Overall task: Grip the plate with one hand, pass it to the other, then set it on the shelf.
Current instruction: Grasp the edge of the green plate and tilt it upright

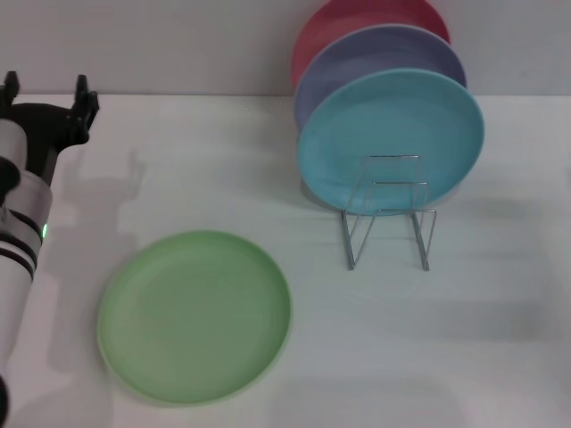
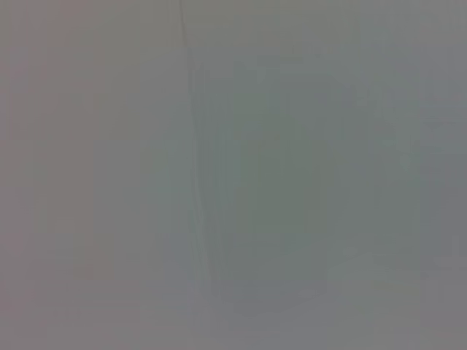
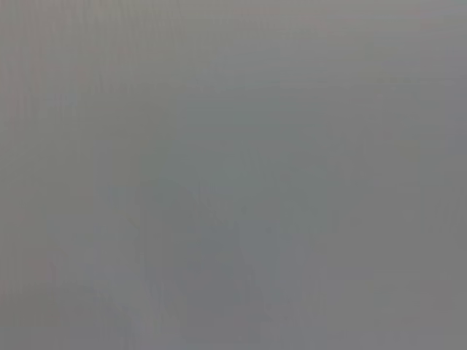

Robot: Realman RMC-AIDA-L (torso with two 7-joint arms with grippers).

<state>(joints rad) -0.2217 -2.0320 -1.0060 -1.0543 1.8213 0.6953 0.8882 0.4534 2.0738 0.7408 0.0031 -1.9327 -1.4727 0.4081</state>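
Note:
The pale green plate (image 1: 194, 315) lies flat on the white table near the front left. My left gripper (image 1: 48, 92) hangs at the far left, behind and to the left of the plate, open, with nothing between its black fingers (image 1: 86, 94). The silver wire shelf (image 1: 390, 214) stands right of centre, its front loops bare. Neither wrist view shows anything but plain grey. My right gripper is out of view.
Three plates stand upright in the back of the shelf: a light blue plate (image 1: 393, 138) in front, a lavender plate (image 1: 375, 53) behind it and a red plate (image 1: 343, 22) at the rear. The white table (image 1: 464, 339) meets a pale wall behind.

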